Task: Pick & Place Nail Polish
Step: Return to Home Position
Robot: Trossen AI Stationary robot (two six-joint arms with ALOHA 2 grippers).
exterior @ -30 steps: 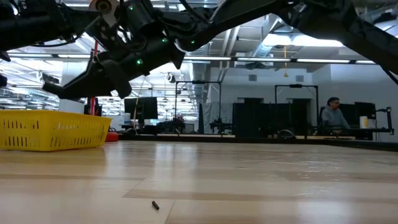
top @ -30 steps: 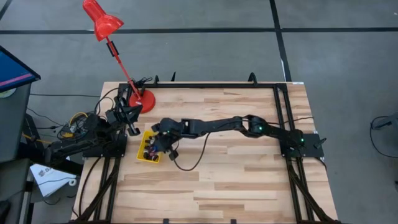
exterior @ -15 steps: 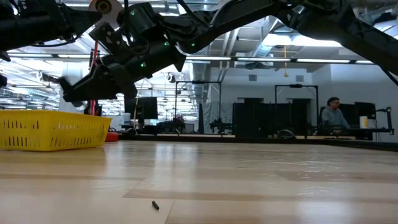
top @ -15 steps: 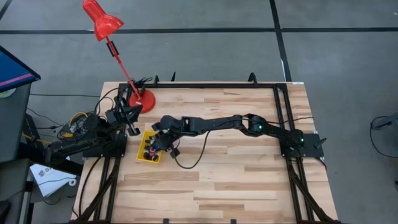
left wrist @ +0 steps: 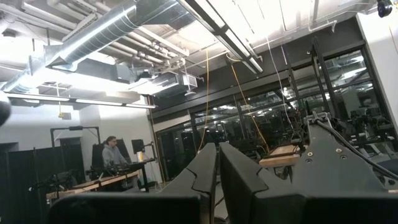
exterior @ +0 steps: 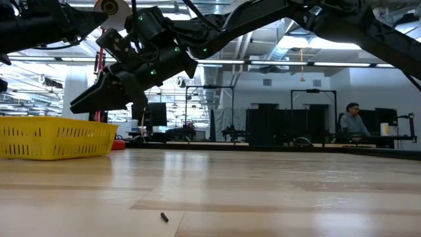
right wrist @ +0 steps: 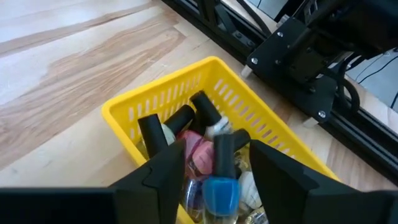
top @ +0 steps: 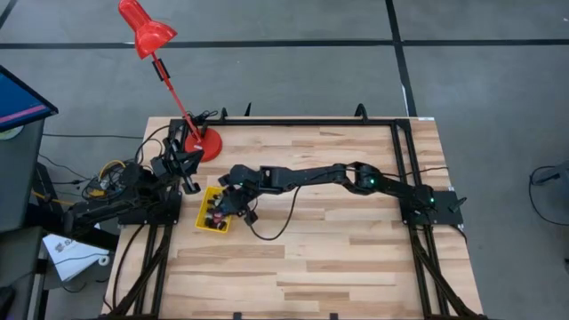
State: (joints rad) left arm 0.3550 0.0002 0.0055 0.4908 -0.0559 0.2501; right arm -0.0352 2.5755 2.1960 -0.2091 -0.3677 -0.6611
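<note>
A yellow basket [top: 212,213] stands on the wooden table at the left, also in the low view [exterior: 56,138]. It holds several nail polish bottles [right wrist: 193,134] with dark caps, lying in a heap. My right gripper [right wrist: 216,163] hangs open just above the basket, fingers slanting down. A blue bottle with a dark cap [right wrist: 219,190] lies on the heap between the fingers, with a gap on each side. My left gripper [left wrist: 217,155] is shut and empty, parked at the table's left edge [top: 188,178], pointing up into the room.
A red desk lamp [top: 147,31] stands with its base [top: 206,142] at the table's far left corner. A small dark bit [exterior: 164,216] lies on the table near the front. Bare wood [top: 338,249] spreads to the right of the basket. A person [exterior: 352,122] sits far behind.
My right gripper has stayed nearly in place over the basket. The basket has stayed where it was.
</note>
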